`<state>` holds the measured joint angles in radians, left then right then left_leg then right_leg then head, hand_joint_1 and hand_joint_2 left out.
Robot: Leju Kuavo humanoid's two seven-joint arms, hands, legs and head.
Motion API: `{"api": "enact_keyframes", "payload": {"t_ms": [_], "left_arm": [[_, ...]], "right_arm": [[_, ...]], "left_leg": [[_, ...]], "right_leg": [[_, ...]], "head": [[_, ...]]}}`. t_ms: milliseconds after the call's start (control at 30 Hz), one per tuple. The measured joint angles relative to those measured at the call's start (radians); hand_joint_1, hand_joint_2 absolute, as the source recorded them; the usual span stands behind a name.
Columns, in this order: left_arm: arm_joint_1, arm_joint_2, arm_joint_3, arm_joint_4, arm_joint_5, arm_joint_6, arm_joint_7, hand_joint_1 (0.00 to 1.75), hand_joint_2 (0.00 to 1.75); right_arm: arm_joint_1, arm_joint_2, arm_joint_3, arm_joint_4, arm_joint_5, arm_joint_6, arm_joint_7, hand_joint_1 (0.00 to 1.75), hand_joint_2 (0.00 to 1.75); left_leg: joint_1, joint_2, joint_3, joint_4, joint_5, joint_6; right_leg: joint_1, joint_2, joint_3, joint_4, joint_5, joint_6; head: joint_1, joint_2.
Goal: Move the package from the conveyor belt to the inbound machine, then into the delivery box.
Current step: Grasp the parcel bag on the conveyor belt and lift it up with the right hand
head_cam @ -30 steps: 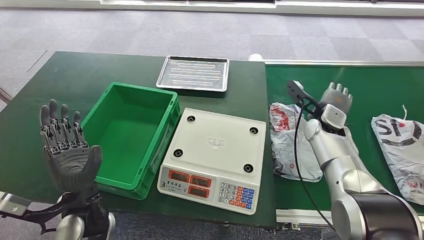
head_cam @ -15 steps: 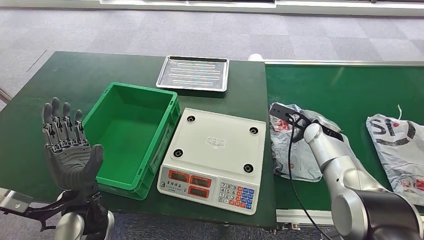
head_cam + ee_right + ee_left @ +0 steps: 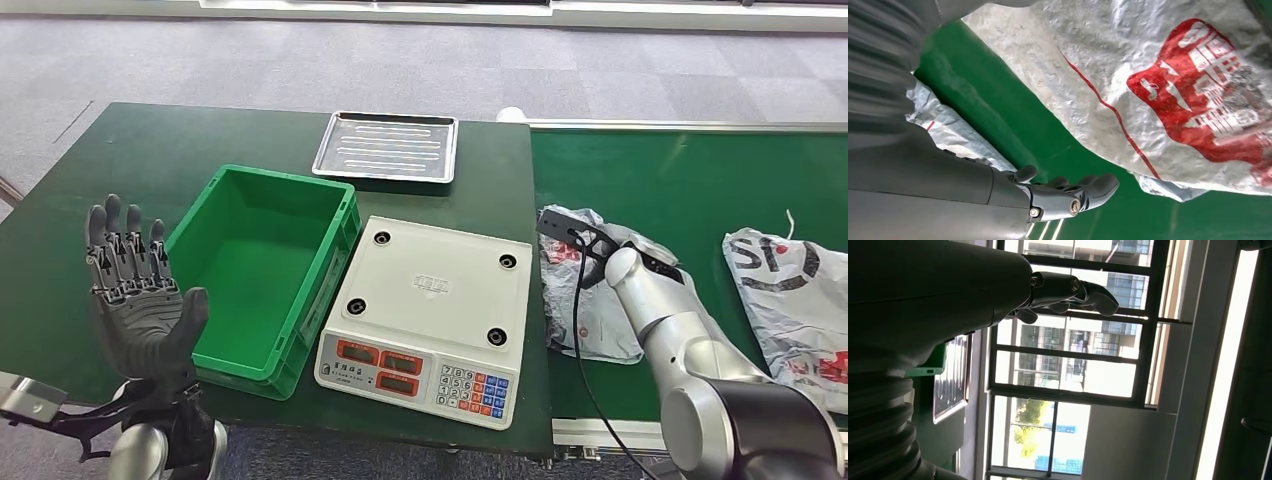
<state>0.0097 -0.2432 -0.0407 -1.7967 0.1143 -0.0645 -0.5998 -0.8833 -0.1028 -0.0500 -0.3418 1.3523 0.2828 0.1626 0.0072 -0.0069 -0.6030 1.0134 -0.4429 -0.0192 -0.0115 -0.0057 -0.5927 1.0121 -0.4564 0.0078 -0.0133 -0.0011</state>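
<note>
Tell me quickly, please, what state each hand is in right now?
Left hand: open, fingers spread upright, holding nothing.
Right hand: down at the grey package on the belt; open, holding nothing.

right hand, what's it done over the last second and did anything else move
The right hand came down from above the belt onto the near package; it's open, not gripping it. The far package rode the belt toward the scale. The left hand, green box and tray stayed put.
</note>
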Motion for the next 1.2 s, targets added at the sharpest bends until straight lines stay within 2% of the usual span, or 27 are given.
{"api": "enact_keyframes", "payload": {"t_ms": [300,933,1200], "left_arm": [[-0.012,-0.007,0.013,0.0,-0.008,-0.017,0.006,0.0,1.75],[-0.015,-0.01,0.016,0.001,-0.01,-0.02,0.007,0.0,1.75],[-0.015,-0.01,0.018,0.0,-0.012,-0.031,0.012,0.0,1.75]], "right_arm": [[0.029,-0.034,0.0,0.002,0.028,0.035,-0.05,0.0,1.75],[0.036,-0.047,0.004,0.007,0.03,0.034,-0.056,0.0,1.75],[0.045,-0.047,0.059,0.007,0.079,0.021,-0.163,0.0,1.75]], "left_leg": [[0.0,0.0,0.0,0.0,0.0,0.0],[0.0,0.001,0.0,0.0,0.0,0.0],[0.0,0.0,0.0,0.0,0.0,0.0]], "right_leg": [[-0.001,0.0,0.0,0.0,0.0,0.0],[0.0,0.001,0.0,0.0,0.0,0.0],[0.0,0.001,0.0,0.0,0.0,0.0]], "head": [[0.0,0.0],[0.0,0.0],[0.0,0.0]]}}
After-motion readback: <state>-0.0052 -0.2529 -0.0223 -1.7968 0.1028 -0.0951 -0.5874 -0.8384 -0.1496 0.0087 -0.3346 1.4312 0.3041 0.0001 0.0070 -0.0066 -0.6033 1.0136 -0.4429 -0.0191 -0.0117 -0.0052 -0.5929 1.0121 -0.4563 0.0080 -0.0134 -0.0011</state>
